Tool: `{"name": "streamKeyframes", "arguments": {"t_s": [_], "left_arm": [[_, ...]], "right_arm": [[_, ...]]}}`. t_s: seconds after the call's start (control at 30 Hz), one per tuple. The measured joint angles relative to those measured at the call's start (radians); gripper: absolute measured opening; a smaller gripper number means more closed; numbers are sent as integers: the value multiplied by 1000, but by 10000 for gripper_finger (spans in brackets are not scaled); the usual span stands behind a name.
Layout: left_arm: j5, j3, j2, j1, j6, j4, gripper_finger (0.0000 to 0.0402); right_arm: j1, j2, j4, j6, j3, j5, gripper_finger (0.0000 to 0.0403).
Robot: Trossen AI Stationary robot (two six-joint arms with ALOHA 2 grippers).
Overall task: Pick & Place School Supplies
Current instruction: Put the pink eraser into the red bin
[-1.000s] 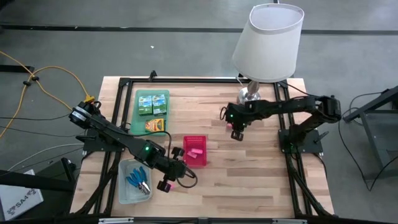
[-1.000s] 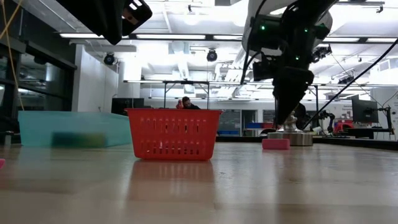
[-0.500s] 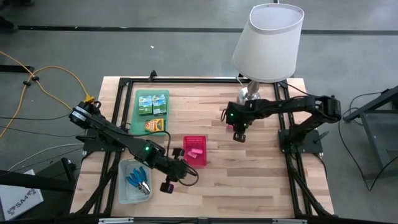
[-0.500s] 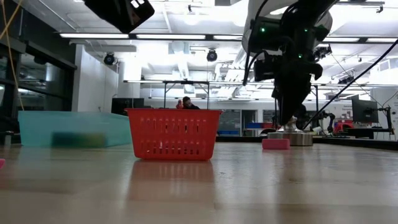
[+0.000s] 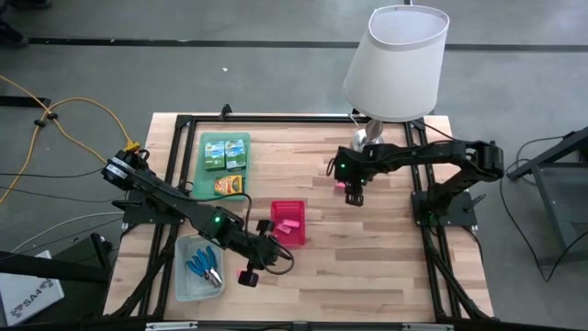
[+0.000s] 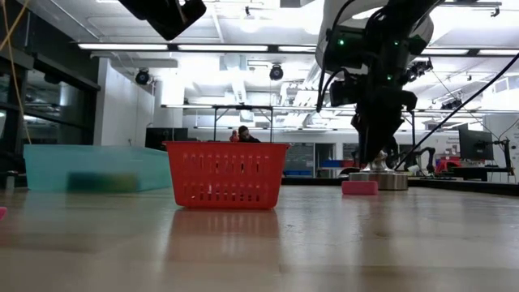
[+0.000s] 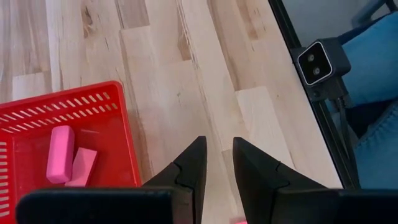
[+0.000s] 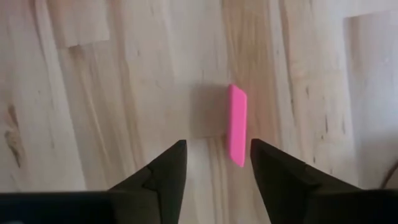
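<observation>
A pink eraser stands on its long edge on the wood table, in front of the lamp base; the low view shows the eraser too. My right gripper hangs open just above it, pointing down, with a finger on either side and touching nothing. In the high view my right gripper is at the table's middle right. My left gripper is raised near the red mesh basket, with a narrow gap between its fingers and nothing in it. Two pink erasers lie in the basket.
A green tray at the far left holds green-and-yellow boxes. A clear bin at the near left holds blue-handled pliers. A white-shaded lamp stands at the far edge. Another pink eraser lies under my left gripper.
My left gripper has risen a little. My right gripper has stayed over the standing pink eraser, and in the low view its fingers look spread wider than before.
</observation>
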Motion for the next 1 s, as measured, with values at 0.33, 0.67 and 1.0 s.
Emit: {"name": "streamKeyframes", "arguments": {"t_s": [0.33,0.67,1.0], "left_arm": [[0,0,0,0,0,-1,74],[0,0,0,0,1,-1,74],[0,0,0,0,2,-1,74]], "right_arm": [[-34,0,22,0,0,-23,174],[-48,1,98,-14,-57,-48,174],[-55,1,182,-14,-123,-48,174]]}}
